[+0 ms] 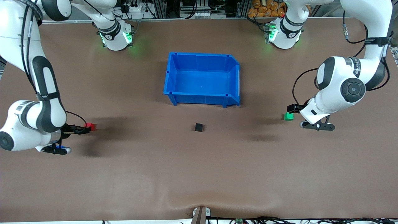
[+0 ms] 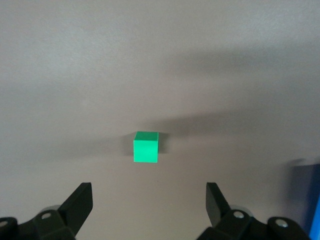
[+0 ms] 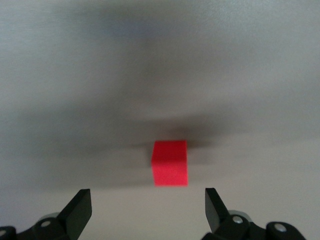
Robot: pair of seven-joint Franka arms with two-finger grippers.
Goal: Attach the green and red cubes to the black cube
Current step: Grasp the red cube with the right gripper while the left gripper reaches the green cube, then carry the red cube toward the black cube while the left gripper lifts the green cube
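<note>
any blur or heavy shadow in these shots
Right wrist view: red cube soft-edged, blurred, dark shadow band on the table above it. Left wrist view: green cube sharper, fainter shadow beside it. Front view: evenly lit, arm shadows on the table.

A wide counter (image 1: 130, 174) fills nearly the whole front view, covered in a matte brown sheet that lies smooth, with a slight ripple near its edge closest to the front camera. Soft dark shadows spread across the brown surface in several patches. A small metal bracket (image 1: 200, 214) sits at the middle of that near edge, with cables trailing along it. Along the top of the front view, past the counter's edge, stand aluminium frame rails (image 1: 192, 7) and tangled black wiring, plus a heap of orange packets (image 1: 267, 8). The light is even and diffuse.
</note>
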